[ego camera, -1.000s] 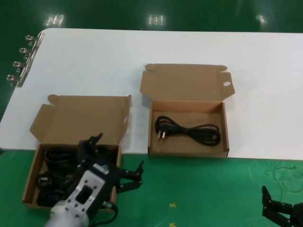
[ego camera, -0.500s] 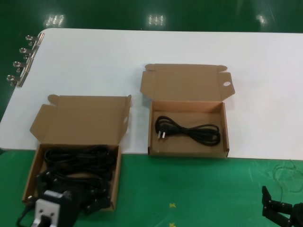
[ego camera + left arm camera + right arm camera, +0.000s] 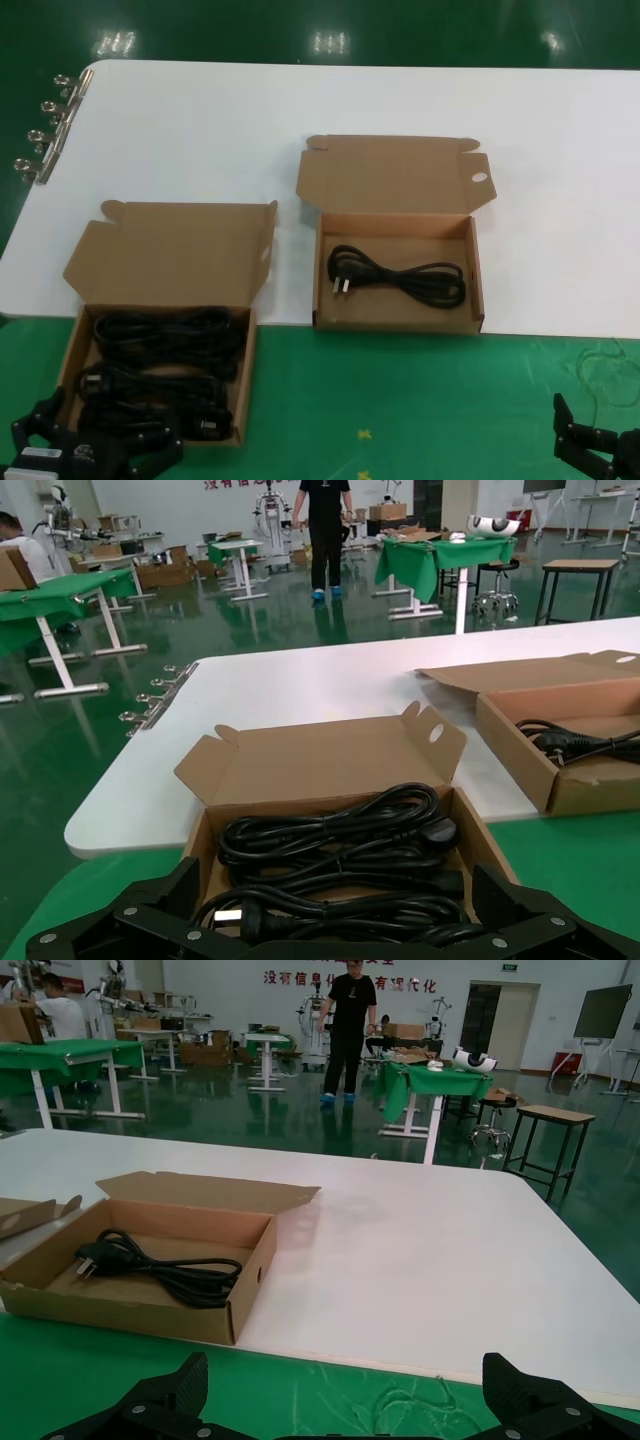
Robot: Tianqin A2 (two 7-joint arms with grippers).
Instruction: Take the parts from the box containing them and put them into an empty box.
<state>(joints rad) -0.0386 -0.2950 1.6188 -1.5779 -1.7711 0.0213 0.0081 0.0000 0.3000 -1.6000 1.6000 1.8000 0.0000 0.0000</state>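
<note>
With both the left gripper [image 3: 95,450] and right gripper [image 3: 600,445] spread empty, the tangled cords [image 3: 160,370] in the lower-left box [image 3: 68,365] risked lifting together.

Lighting: bright, even overhead; ceiling lamps glare on glossy green floor [image 3: 330,42]; soft shadows under open cardboard lids; focus sharp.

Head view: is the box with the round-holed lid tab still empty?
No. One black power cord already lies coiled inside the box with the holed tab, its plug toward the left wall.
</note>
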